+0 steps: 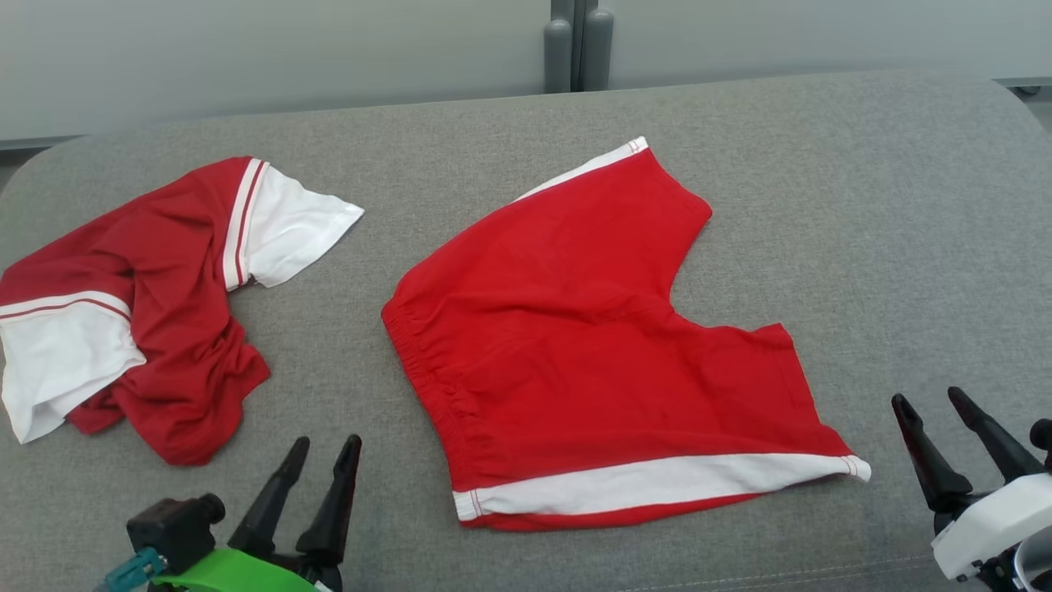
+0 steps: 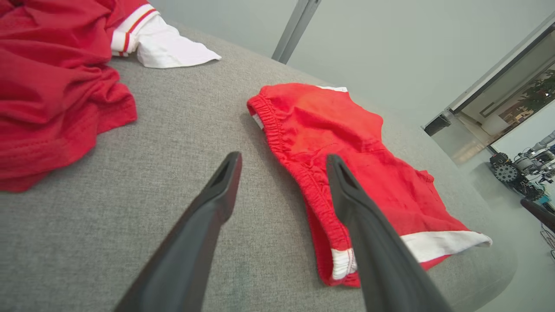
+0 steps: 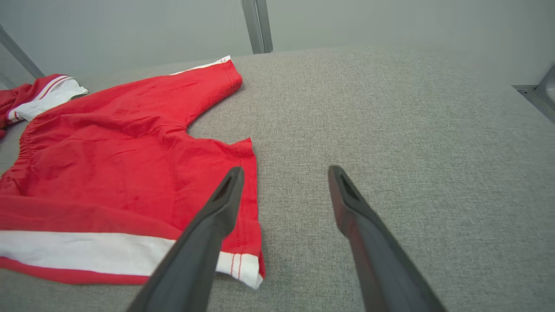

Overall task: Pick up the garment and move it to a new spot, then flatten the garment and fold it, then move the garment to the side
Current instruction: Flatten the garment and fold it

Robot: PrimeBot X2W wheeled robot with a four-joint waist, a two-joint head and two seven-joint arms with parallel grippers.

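Red shorts (image 1: 600,329) lie spread flat at the middle of a grey upholstered surface (image 1: 863,205), with the white side stripe toward the robot. The left gripper (image 1: 327,444) and right gripper (image 1: 929,400) flank the near edge, fingers parted and grasping nothing. The frame cuts off the right one's body. A bunched red-and-white shirt (image 1: 164,288) at left runs past the edge, its shape hard to read.

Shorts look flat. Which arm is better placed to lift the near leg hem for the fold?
Probably the right: the right gripper, jaws open, sits beside that hem corner of the shorts; the left gripper is nearer the waistband.
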